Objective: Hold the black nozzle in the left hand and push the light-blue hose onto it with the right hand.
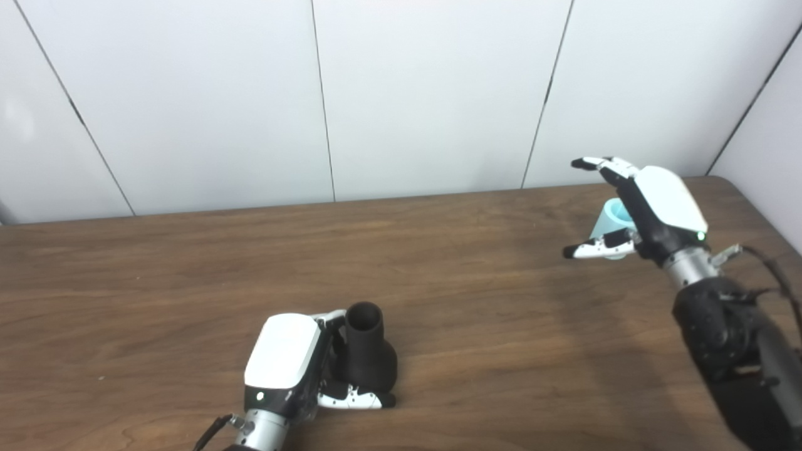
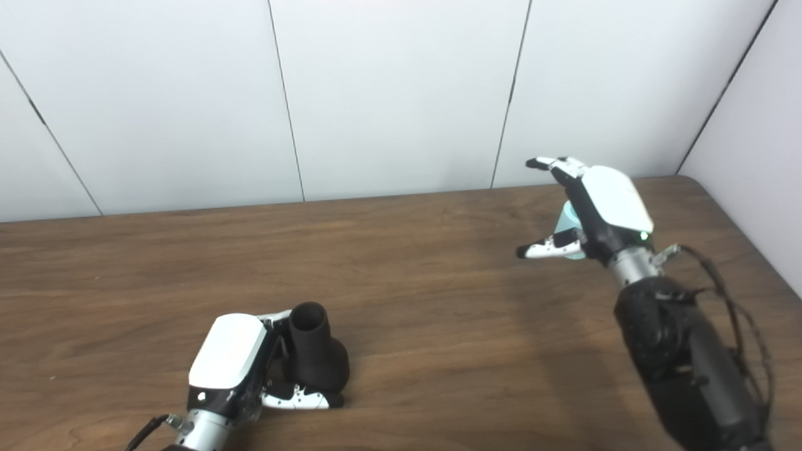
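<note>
A: What does the work sit on?

B: A dark brown wood-grain tabletop (image 1: 476,326), backed by a wall of white panels (image 1: 426,94) with thin dark seams. At the far right another white wall (image 1: 774,131) meets it, and the tabletop's corner there is rounded.

A: Start from the left, then.

B: Near the front edge, the left hand (image 1: 294,366) is closed around the black nozzle (image 1: 369,351). The nozzle stands on the tabletop with its narrow open end up, tilted slightly, its wider body below. Fingers curl behind it and the thumb (image 1: 354,399) lies across its base in front.

A: And across the middle?

B: Only bare wood; the two hands are well apart.

A: The right side?

B: The right hand (image 1: 626,210) is spread wide, fingers above and thumb below, holding nothing. The light-blue hose (image 1: 611,219) sits just behind it, toward the back right of the tabletop.

A: Touching?

B: I cannot tell. The palm and thumb cover most of the hose; only its open rim and a bit of its side show. The left wrist is cut off by the bottom edge.
</note>
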Controlling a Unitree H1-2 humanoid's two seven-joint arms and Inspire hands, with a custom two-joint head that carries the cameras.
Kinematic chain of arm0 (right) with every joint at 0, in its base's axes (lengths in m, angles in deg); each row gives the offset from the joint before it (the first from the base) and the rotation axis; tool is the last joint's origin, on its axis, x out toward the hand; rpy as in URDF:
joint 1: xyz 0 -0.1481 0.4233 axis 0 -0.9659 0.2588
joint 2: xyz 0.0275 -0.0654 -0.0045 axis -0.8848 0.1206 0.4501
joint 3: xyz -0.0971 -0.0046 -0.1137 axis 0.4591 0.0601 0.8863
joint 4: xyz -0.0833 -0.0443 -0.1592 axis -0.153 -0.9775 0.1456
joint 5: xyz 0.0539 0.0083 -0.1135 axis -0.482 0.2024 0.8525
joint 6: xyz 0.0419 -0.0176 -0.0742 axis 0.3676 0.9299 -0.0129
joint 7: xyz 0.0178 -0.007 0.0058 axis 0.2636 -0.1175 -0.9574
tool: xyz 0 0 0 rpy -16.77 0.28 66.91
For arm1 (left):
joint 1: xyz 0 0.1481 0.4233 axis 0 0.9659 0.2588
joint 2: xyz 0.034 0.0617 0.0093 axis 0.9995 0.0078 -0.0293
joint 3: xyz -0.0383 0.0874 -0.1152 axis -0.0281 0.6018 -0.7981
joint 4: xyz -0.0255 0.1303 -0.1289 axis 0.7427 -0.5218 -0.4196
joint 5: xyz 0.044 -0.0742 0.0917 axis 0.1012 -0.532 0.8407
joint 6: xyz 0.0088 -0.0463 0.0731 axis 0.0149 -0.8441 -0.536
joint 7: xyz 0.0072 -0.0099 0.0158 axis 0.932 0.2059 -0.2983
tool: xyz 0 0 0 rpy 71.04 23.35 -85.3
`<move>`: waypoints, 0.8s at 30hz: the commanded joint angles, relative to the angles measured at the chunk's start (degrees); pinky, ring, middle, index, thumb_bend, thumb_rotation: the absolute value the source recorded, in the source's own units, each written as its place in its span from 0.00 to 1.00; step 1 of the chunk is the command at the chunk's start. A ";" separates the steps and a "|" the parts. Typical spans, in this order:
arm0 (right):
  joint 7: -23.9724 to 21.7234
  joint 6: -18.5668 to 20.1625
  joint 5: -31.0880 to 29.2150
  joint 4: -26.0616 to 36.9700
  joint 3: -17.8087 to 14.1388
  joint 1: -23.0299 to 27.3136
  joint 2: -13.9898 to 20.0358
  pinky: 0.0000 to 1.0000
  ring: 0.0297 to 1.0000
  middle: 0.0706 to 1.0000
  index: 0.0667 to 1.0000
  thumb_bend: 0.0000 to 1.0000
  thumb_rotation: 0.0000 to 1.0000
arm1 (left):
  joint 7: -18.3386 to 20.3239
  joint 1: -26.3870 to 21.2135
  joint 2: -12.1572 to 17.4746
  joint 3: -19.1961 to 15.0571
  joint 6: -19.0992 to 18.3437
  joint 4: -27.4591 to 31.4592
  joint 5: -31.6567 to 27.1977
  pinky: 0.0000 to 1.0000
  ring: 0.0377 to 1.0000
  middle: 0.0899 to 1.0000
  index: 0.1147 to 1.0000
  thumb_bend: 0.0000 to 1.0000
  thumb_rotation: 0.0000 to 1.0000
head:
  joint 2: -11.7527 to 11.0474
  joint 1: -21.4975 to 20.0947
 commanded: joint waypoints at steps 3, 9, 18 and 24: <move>0.41 -0.01 5.00 -5.34 1.81 5.19 3.83 1.00 1.00 0.88 0.82 0.91 0.24 | 6.14 2.64 -0.22 1.96 -0.25 -2.46 -0.67 0.44 0.39 0.43 0.41 0.50 0.00 | -0.08 -0.84; -2.15 2.74 8.77 -14.44 4.78 10.28 5.73 1.00 1.00 0.93 0.87 0.94 0.23 | 8.50 2.63 0.69 1.39 -1.32 -1.92 -0.89 0.45 0.41 0.46 0.40 0.50 0.00 | 0.13 -4.14; -9.35 7.26 7.35 -17.76 6.07 15.33 5.85 0.99 1.00 0.94 0.90 0.94 0.24 | 10.92 2.44 1.74 0.51 -1.13 -1.29 -0.88 0.47 0.43 0.48 0.39 0.50 0.00 | 0.41 -8.51; -9.15 8.61 3.20 -19.64 5.35 16.44 4.09 0.79 0.89 0.89 0.88 0.95 0.18 | 11.24 2.23 1.66 0.30 -1.04 -1.08 -1.08 0.33 0.42 0.45 0.39 0.48 0.00 | 0.63 -8.45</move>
